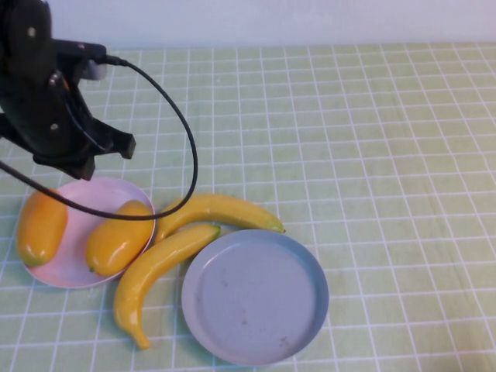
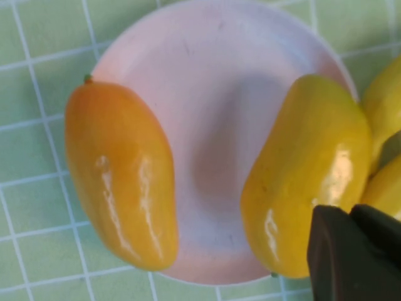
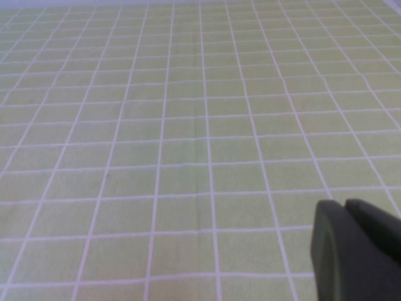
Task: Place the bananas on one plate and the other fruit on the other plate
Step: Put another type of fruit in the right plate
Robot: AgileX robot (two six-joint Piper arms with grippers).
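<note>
Two mangoes (image 1: 118,238) already lie on the pink plate (image 1: 85,195), one at each side of it, both overhanging the rim; the left one (image 1: 40,226) sits mostly on the plate.

Two bananas (image 1: 219,211) lie on the table, not yet plated. The far one arcs roughly left to right, just beyond the rim of the grey-blue plate (image 1: 256,296). The near one (image 1: 155,271) runs on a slant from near the pink plate down toward you, beside the grey-blue plate's left edge. The grey-blue plate is bare.

Left tool (image 1: 81,159): hangs above the far side of the pink plate. In its wrist view the two dark fingertips (image 2: 341,254) sit pressed together with nothing between them.

Right tool (image 3: 357,251): absent from the high view; its wrist view shows only bare table, fingertips side by side, nothing held.

Your judgement for the coming move: the bananas lie to the right of and nearer than the left tool, so that arm has the shorter reach. Set the fingers across the banana's long axis.
</note>
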